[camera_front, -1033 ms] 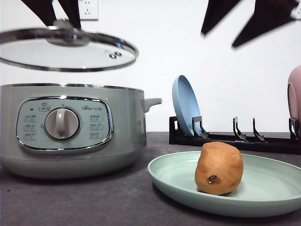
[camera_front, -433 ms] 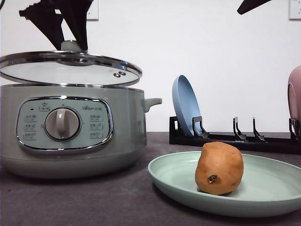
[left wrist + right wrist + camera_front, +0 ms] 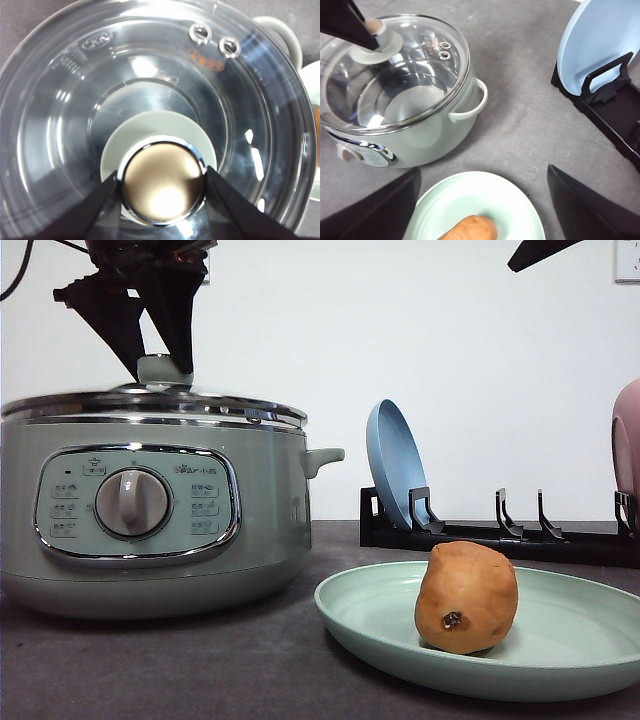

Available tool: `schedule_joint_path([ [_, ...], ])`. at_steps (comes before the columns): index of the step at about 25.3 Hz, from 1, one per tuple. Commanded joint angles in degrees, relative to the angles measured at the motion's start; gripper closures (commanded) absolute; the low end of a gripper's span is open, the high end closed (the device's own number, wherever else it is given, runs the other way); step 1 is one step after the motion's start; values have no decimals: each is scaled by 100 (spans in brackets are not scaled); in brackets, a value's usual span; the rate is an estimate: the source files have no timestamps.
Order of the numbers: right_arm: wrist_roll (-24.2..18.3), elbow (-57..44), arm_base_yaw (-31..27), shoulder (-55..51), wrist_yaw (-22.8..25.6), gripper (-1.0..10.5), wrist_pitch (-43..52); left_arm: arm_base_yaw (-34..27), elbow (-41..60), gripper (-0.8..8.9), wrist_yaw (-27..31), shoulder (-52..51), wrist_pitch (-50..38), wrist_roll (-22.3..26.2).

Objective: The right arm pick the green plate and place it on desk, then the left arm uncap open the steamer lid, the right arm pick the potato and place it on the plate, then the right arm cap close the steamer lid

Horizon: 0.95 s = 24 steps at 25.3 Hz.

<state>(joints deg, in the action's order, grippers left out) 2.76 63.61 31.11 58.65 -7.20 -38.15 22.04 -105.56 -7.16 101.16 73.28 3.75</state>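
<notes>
Now | potato on green plate | left jaws clamp steamer lid knob | right jaws spread, empty

Open desk fronts the steamer; rack blocks behind the plate.

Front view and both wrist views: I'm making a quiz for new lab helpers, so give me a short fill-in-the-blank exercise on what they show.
1. The potato lies on the ____ plate.
2. The left gripper is shut on the knob of the ____, which sits on the steamer.
3. In the rack a ____ plate stands on edge.
4. The right gripper hangs over the potato with its jaws ____.

Missing words: green; lid; blue; open
</notes>
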Motion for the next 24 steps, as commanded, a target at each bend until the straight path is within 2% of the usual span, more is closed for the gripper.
schedule_joint_path([
  [1,-87,98,35,35,9,545,37,37,-153,806,-31,166,-105,107],
  [9,-173,98,35,35,-26,545,39,37,-151,805,205,199,0,142],
  [10,-173,98,35,35,-26,545,39,37,-151,763,205,199,15,140],
  [12,-173,98,35,35,-28,545,39,39,-151,556,205,199,-4,140],
  [13,-175,98,35,35,-28,545,39,46,-151,484,205,199,-24,138],
  [14,-175,98,35,35,-28,545,39,48,-151,465,205,199,-35,140],
  [19,-177,98,35,35,-28,545,39,55,-155,465,203,90,-63,116],
  [24,-175,98,35,35,-57,545,39,59,-210,465,203,-457,-225,111],
])
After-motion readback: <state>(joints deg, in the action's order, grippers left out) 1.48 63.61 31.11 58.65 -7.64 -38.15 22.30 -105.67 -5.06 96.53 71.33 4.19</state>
